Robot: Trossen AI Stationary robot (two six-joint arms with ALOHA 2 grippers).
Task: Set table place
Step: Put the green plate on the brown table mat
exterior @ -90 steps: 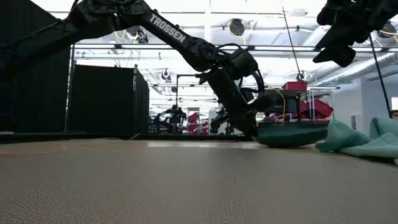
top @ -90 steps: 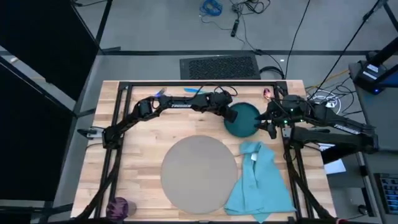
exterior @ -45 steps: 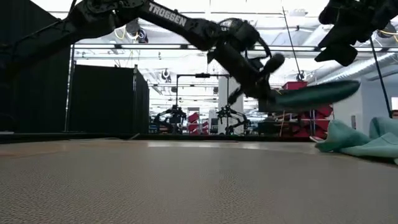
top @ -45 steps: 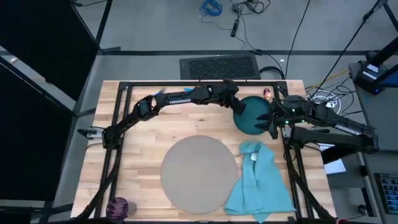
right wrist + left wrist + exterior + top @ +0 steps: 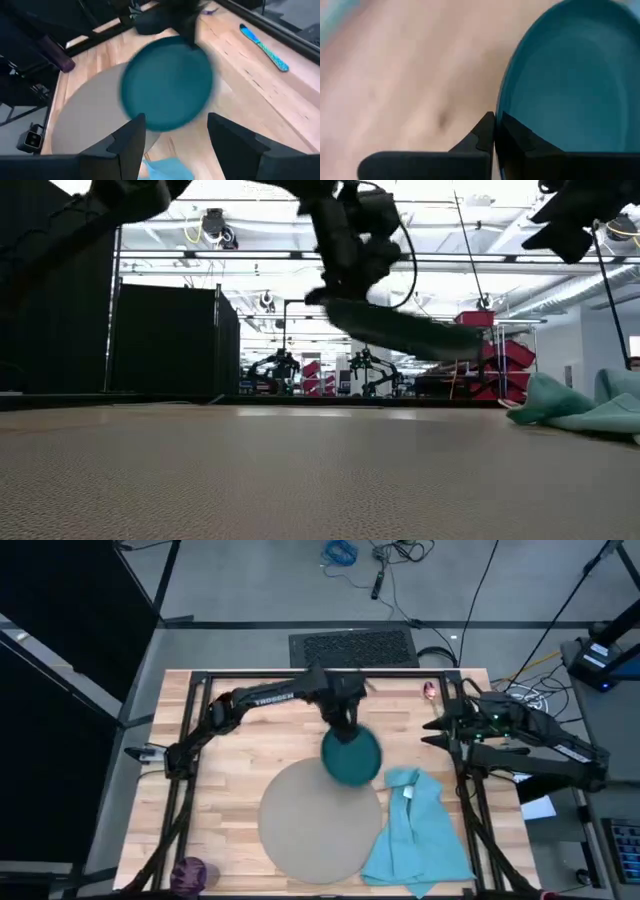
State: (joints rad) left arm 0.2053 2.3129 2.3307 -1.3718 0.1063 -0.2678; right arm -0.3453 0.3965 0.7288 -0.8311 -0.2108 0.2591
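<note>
We have the plate (image 5: 351,755) pinched at its rim in the left gripper (image 5: 494,131), lifted off the table (image 5: 230,780) and tilted down away from the fingers. The mat (image 5: 320,819) lies just ahead of and below the gripper, the plate's far edge already over the mat's edge. We want to level the plate, centre it over the mat, then lower until it rests flat before letting go. The right gripper (image 5: 175,131) waits off to the side, its 2 fingers spread, the napkin (image 5: 418,832) beneath it.
</note>
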